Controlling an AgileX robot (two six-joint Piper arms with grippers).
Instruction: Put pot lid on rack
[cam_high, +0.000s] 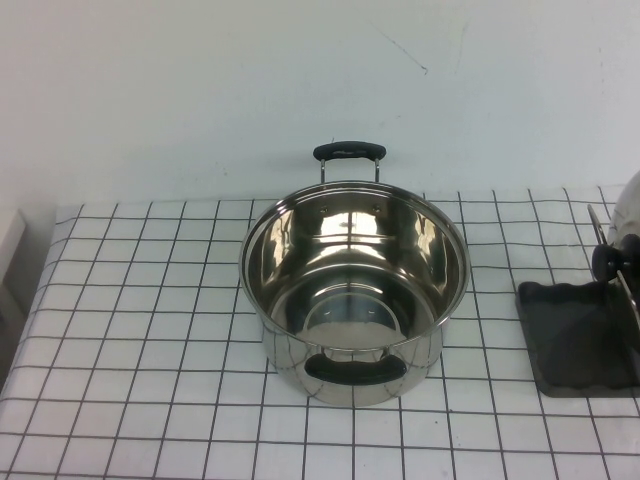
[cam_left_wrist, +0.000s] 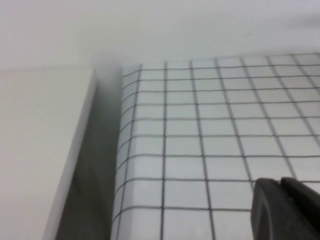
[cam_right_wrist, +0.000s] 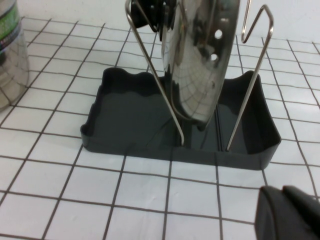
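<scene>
Fingers of the right gripper (cam_right_wrist: 289, 212) show only as a dark tip at the edge of the right wrist view, hanging low over the bench (cam_right_wrist: 150, 200) just in front of the rack (cam_right_wrist: 150, 140). They hold nothing, and they stand shut. The left gripper (cam_left_wrist: 286, 207) is likewise a dark corner in its own view, over bare checked cloth near the bench's left edge, well apart from everything; it grips nothing, and its fingers are shut. Neither arm shows in the high view.

Standing on edge in the rack is the pot lid (cam_right_wrist: 200, 65), its lower rim down in the dark tray base and its shiny dome leaning between the upright wire loops, which keep it from tipping. Its black knob (cam_right_wrist: 150, 12) sticks out to one side past the wire. In the high view the rack (cam_high: 575, 340) sits at the bench's far right, the lid (cam_high: 625, 215) only partly in view there.

The steel pot (cam_high: 355, 290) stands open in the middle of the bench, well clear of the rack. Judging by this, the placing looks done and both arms appear drawn back.
</scene>
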